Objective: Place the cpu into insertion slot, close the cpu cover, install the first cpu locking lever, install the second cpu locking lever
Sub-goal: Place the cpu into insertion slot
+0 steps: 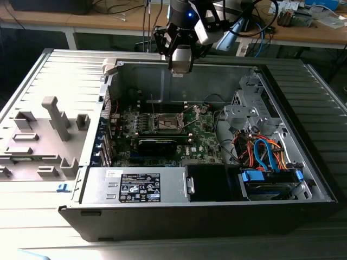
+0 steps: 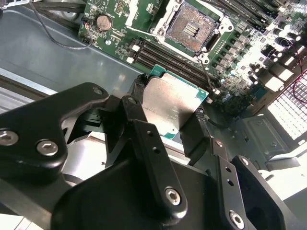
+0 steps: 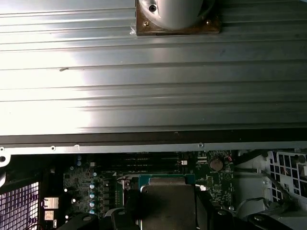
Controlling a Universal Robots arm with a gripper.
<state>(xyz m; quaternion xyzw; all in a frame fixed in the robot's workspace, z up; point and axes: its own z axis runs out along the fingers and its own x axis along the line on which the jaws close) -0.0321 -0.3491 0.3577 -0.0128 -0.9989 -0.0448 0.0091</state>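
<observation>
My gripper [image 1: 180,68] hangs above the far wall of the open computer case [image 1: 217,208], well above the board. It is shut on the cpu [image 2: 169,101], a flat square chip with a silvery top and green edge, clamped between the two black fingers [image 2: 138,96]. The cpu [image 3: 168,201] also appears in the first wrist view. The insertion slot [image 2: 192,28] lies open with its dark centre exposed, apart from the chip; in the exterior view the slot [image 1: 167,123] sits mid-board. Two thin locking levers [image 1: 152,107] stand raised beside it. The cpu cover is not distinguishable.
A grey power supply box [image 1: 135,187] fills the case's near side. A drive cage with orange and blue cables [image 1: 265,154] is at the exterior view's right. A grey plastic fixture [image 1: 54,116] stands on the table at the exterior view's left. Long black memory slots [image 2: 168,60] run beside the socket.
</observation>
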